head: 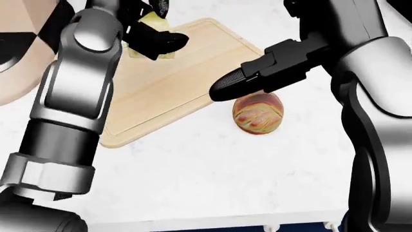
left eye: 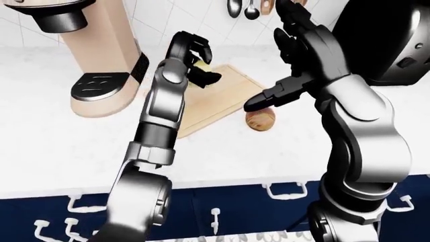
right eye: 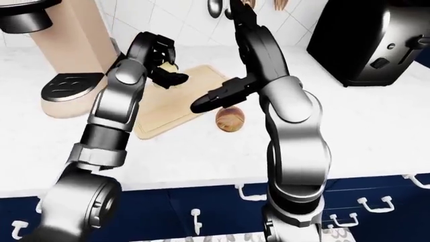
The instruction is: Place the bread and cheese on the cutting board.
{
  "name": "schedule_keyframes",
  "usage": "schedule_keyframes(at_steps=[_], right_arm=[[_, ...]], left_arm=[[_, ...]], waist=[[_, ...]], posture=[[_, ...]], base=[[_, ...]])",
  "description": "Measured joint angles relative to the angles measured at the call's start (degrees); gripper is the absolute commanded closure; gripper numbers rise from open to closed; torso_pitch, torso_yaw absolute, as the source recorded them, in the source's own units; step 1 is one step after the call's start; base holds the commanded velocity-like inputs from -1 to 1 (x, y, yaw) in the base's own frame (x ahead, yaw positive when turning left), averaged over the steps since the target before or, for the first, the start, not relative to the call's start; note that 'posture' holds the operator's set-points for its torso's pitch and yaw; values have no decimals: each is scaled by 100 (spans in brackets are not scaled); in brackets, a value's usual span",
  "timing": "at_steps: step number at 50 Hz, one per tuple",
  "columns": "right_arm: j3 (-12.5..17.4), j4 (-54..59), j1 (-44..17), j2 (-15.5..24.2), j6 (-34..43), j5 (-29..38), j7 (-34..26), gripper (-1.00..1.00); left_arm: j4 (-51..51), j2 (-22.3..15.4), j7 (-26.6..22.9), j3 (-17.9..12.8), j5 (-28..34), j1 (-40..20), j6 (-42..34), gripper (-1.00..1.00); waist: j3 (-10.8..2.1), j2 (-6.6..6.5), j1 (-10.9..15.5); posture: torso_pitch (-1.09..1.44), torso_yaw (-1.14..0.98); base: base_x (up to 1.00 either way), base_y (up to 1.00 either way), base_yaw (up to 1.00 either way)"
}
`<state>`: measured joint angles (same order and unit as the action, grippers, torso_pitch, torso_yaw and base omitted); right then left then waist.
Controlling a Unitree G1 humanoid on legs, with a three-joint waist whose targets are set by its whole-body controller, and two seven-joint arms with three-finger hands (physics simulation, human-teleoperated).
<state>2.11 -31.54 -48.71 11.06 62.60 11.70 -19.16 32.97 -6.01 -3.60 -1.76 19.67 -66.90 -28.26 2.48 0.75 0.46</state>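
Observation:
A pale wooden cutting board (head: 174, 92) lies slantwise on the white counter (head: 212, 179). My left hand (head: 151, 36) hovers over the board's upper left part, shut on a pale yellow cheese wedge (head: 154, 19) that peeks out between the black fingers. A round brown bread roll (head: 259, 112) rests on the counter just off the board's right edge. Just above the roll, my right hand (head: 257, 75) stands open, its fingers stretched leftward and holding nothing.
A beige coffee machine (left eye: 101, 55) stands at the left of the counter. A black toaster (right eye: 376, 40) sits at the right. Utensils (left eye: 242, 7) hang on the tiled wall. Blue cabinets with white handles (left eye: 222, 212) run below the counter edge.

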Motion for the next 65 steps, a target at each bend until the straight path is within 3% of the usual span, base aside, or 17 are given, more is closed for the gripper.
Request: schedule_keyframes(at_steps=[6, 12, 13, 14, 15, 24, 33, 42, 48, 52, 57, 65], right_arm=[[-35, 57, 10, -22, -12, 11, 7, -100], [6, 74, 18, -7, -38, 3, -5, -100], [6, 75, 22, -6, -38, 3, -4, -100], [3, 69, 26, -5, -31, 4, -2, -100], [0, 62, 29, -5, -26, 5, -2, -100], [-23, 96, 26, -25, -72, 16, -2, -100], [-32, 69, 25, -46, -47, 29, -10, -100], [-12, 37, 25, -34, 13, 27, -3, -100], [-3, 54, 29, -25, -43, 26, 18, -100], [-11, 69, 53, -14, 6, 41, 11, -100], [-43, 84, 21, -30, -4, 51, 2, -100], [-43, 69, 19, -32, 5, 89, -20, -100]], left_arm=[[1117, 10, 597, -6, -128, -114, 695, 100], [1468, -5, 880, 5, -184, -229, 981, 100], [1485, -15, 905, 1, -193, -248, 1021, 74], [1483, -21, 924, -3, -202, -255, 1055, 1], [1465, -26, 938, 0, -207, -252, 1084, -100], [1253, -99, 804, -33, -348, -293, 953, -100], [274, -241, 597, -89, -460, -277, 457, -100], [-2464, -291, 50, 8, -544, 405, -733, -100], [-4123, -420, -246, -240, -627, 1041, -1534, -100], [-5401, -688, -412, -225, -595, 1463, -1930, -100], [-6261, -837, -584, -571, -721, 1852, -2376, -100], [-7006, -1094, -432, -960, -1163, 2286, -3024, -100]], waist=[[6, 6, -3], [1, 2, -10], [-4, -2, -12], [-10, -7, -12], [-18, -12, -13], [-32, -35, -23], [-19, -57, -28], [0, -95, -35], [26, -116, -60], [40, -120, -50], [23, -139, -47], [47, -127, -37]], posture=[[0, 0], [0, 0], [0, 0], [0, 0], [0, 0], [0, 0], [0, 0], [0, 0], [0, 0], [0, 0], [0, 0], [0, 0]], base=[[0, 0, 0], [0, 0, 0], [0, 0, 0], [0, 0, 0], [0, 0, 0], [0, 0, 0], [0, 0, 0], [0, 0, 0], [0, 0, 0], [0, 0, 0], [0, 0, 0], [0, 0, 0]])
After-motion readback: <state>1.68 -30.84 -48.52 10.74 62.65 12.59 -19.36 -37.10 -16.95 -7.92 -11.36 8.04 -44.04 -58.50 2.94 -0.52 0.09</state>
